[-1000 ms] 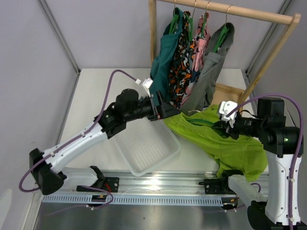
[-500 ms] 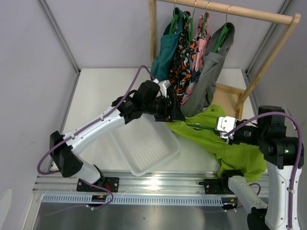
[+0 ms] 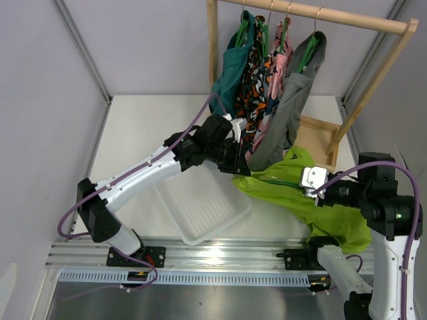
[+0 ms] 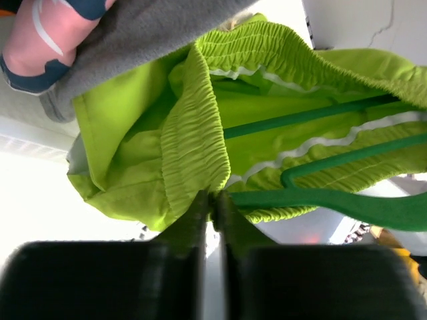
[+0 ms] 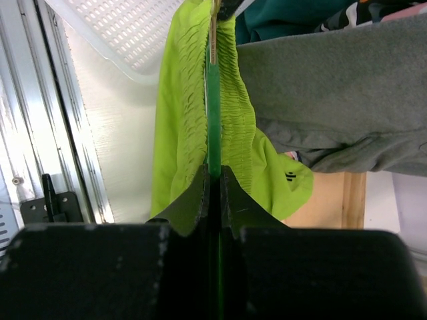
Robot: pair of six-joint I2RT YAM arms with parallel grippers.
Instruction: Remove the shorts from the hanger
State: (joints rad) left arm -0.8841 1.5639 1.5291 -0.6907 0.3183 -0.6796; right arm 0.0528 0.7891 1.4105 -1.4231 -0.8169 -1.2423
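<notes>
The lime-green elastic-waisted shorts [image 3: 300,200] hang stretched in the air between the two arms, over the pale counter [image 3: 147,127] at the right edge of the white perforated plastic basket [image 3: 200,207] — not yet free. The right fingers [image 5: 213,177] are pinched tight on the thin green plastic hanger [image 5: 212,100], holding it steady like an anchor. The left fingers [image 4: 212,198] are closed on a fold of the ruched waistband, next to where the hanger's shoulder pokes out. That split makes sense to me: one side fixes the rigid frame so the other can drag soft cloth off it. The waistband is gathered, springy elastic with a pale stripe inside, and the hanger's bars run through it, so it will likely need stretching past the tip. The fabric looks light and limp below the band. Just behind, a grey fleecy garment [image 3: 287,107] droops from the wooden rail [image 3: 320,15] among the others — close enough to snag, I'd guess
</notes>
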